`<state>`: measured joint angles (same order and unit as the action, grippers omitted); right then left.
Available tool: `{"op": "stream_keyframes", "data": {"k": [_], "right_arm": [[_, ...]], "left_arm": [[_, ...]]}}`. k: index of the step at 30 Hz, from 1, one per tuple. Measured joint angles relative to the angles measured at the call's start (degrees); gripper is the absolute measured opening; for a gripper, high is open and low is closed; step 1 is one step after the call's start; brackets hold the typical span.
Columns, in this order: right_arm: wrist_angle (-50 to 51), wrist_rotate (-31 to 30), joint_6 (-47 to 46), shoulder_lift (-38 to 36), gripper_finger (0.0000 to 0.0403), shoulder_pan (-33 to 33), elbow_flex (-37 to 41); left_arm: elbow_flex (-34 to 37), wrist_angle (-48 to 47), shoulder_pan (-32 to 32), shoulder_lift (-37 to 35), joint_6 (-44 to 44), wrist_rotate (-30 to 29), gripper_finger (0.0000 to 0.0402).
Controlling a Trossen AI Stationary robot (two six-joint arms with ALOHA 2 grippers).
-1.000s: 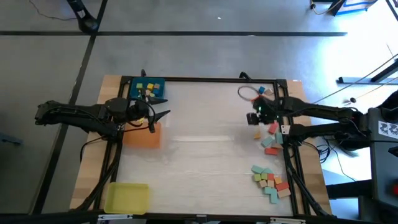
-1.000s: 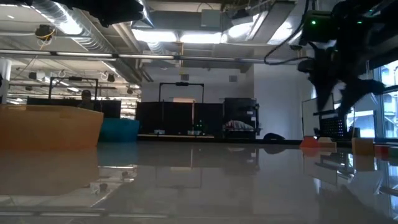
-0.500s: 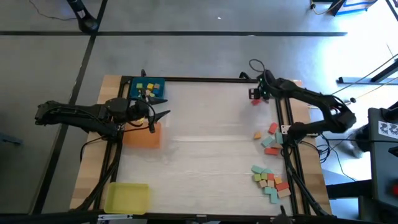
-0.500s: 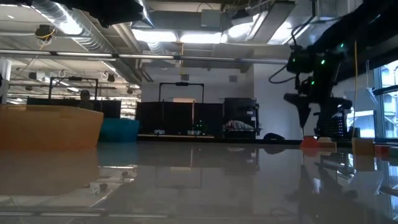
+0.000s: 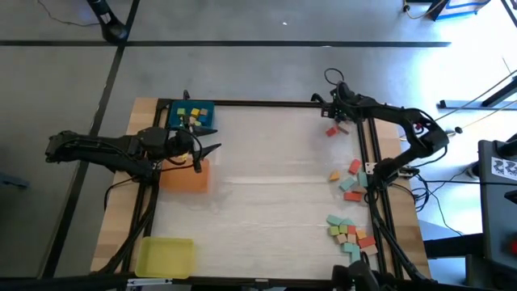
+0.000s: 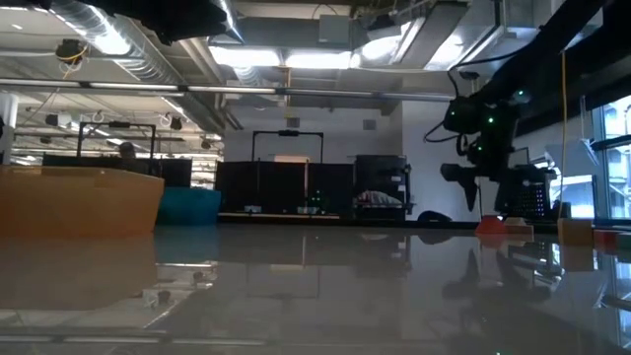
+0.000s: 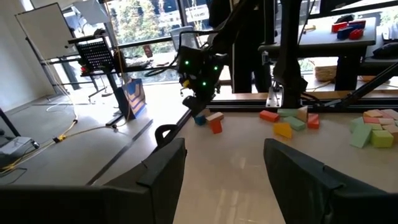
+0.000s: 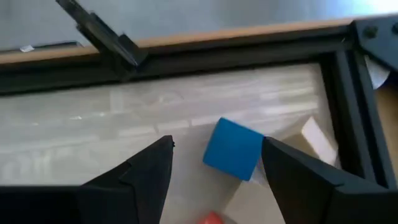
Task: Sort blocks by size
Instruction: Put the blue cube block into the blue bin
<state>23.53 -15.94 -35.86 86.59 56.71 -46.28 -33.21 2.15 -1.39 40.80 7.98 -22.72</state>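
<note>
I am holding my right hand (image 8: 214, 171) over the far right corner of the counter (image 5: 266, 186), its fingers (image 8: 146, 177) spread apart and gripping nothing. Just past the fingertips, one blue cube (image 8: 233, 149) is lying on the counter, with a pale block (image 8: 317, 140) touching its near right side and a sliver of a red block (image 8: 208, 218) showing nearer me. From above, that arm is bending in from the right edge and reaching back along the black frame to this corner, where the small group of blocks (image 5: 335, 127) is sitting.

My left hand (image 7: 224, 168) is hovering over the left side of the counter, fingers parted and empty, pointing across toward the right arm. It is hanging well above the orange tray (image 5: 186, 175), with the arm stretching in level from the left.

Three trays are lying along the left side: the blue tray (image 5: 192, 115) at the far corner carrying several small blocks of mixed colours, the orange one in the middle, and the yellow tray (image 5: 165, 257) at the near corner.

On the right side, a loose cluster of about five blocks (image 5: 349, 179) is lying mid-edge, and a tighter pile of roughly nine blocks (image 5: 350, 234) is sitting toward the near right corner, in yellow, teal, pink and red.
</note>
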Motion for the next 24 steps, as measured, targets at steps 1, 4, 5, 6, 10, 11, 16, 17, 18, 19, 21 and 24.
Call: {"op": "stream_keyframes", "data": {"k": [1,4,5,6,10,11,16,17,18,19,21,24], "right_arm": [[0.5,0.0,-0.4,0.4,0.0243,0.0,-0.2],[0.4,-0.6,-2.4,1.2,0.0243,-0.1,-0.9],[0.4,-1.1,-2.8,1.4,0.0243,-0.1,-0.9],[0.4,-1.5,-3.1,1.7,0.0243,-0.1,-1.0],[0.6,-1.6,-4.3,1.8,0.0243,-0.1,-1.2],[0.5,-1.6,-4.3,1.8,0.0243,-0.1,-1.2],[0.5,-2.1,-5.0,1.8,0.0243,-0.1,-1.2],[0.5,-2.3,-5.0,1.8,0.0243,-0.1,-1.2],[0.5,-2.6,-5.0,2.0,0.0243,-0.1,-1.2],[0.6,-2.7,-5.2,2.3,0.0243,-0.1,-1.4],[1.1,-3.6,-5.9,3.2,0.0243,-0.7,-1.8],[2.1,-5.0,-6.8,5.5,0.0243,-1.6,-3.2]], "left_arm": [[0.0,0.1,0.0,0.0,0.0,0.0,0.0205],[0.0,0.1,0.0,0.0,0.0,0.0,0.0205],[0.0,0.2,0.0,0.0,0.1,0.0,0.0205],[0.0,0.1,0.0,0.0,0.1,0.0,0.0205],[0.0,0.0,0.0,0.0,0.1,0.0,0.0205],[0.0,0.0,0.0,0.0,0.2,0.0,0.0205],[0.0,0.1,0.0,0.0,1.3,0.0,0.0205],[0.0,0.1,0.0,0.0,1.3,0.0,0.0205],[0.0,0.0,0.0,0.0,1.2,0.0,0.0205],[0.0,0.0,0.0,0.0,1.2,0.0,0.0205],[0.0,0.0,0.0,0.0,1.3,0.0,0.0205],[0.0,0.0,0.0,0.0,1.4,0.0,0.0205]]}}
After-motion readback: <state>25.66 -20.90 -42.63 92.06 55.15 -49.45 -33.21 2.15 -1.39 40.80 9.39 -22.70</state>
